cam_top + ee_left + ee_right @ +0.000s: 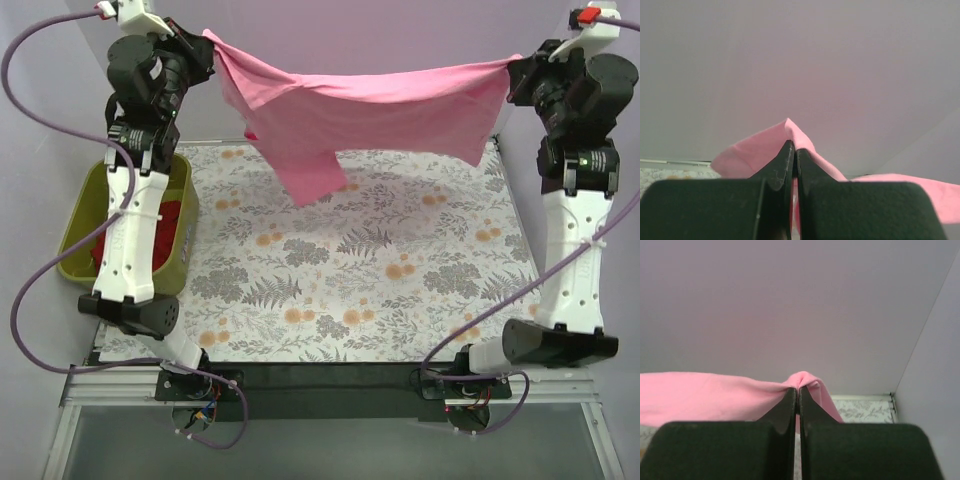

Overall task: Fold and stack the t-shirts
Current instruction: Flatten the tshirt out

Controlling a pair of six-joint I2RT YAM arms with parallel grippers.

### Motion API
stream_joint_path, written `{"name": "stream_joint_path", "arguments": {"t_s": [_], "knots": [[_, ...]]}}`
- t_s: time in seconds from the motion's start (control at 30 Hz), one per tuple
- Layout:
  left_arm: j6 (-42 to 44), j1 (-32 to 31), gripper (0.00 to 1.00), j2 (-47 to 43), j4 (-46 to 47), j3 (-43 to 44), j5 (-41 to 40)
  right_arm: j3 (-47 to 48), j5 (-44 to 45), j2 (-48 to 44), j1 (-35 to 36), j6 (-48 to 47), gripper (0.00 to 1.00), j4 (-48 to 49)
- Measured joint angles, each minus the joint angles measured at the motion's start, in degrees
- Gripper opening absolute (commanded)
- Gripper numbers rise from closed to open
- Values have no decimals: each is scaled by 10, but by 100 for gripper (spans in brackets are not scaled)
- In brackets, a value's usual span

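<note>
Across the upper half of the overhead frame, a pink t-shirt [370,115] hangs stretched between two raised robot arms, clear of the floral-patterned table [350,280] below. At upper left, the left gripper [205,45] pinches one corner of the garment; at upper right, the right gripper [515,70] pinches the opposite corner. The cloth sags slightly between the two holds, and a sleeve or loose flap droops from its left-centre part toward the middle of the frame, its tip above the tabletop's far edge.

Seen from the left wrist, the left gripper [793,150] has its dark fingers [782,165] pressed together, with a peak of pink t-shirt [760,147] rising just above the tips and more cloth trailing off toward the lower right. Seen from the right wrist, the right gripper [797,392] is likewise clamped tight, a small bunch of pink t-shirt [715,395] poking above the tips while the rest runs off to the left edge of the frame.

At the left edge of the overhead frame, partly hidden behind the left arm, an olive-green tub [80,235] sits beside the table with a red t-shirt [175,225] lying inside it, well apart from both grippers.
</note>
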Motion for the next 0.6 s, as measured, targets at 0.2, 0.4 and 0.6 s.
{"name": "stream_joint_path", "arguments": {"t_s": [0.2,0.4,0.6], "knots": [[4,0,0,-179,70,-205,16,-233,14,-162,0,-36,1,112],[-48,0,0,-350,104,-509,52,-509,34,-258,0,-60,1,172],[-130,0,0,-476,52,-800,63,-721,31,-310,0,-58,1,168]]}}
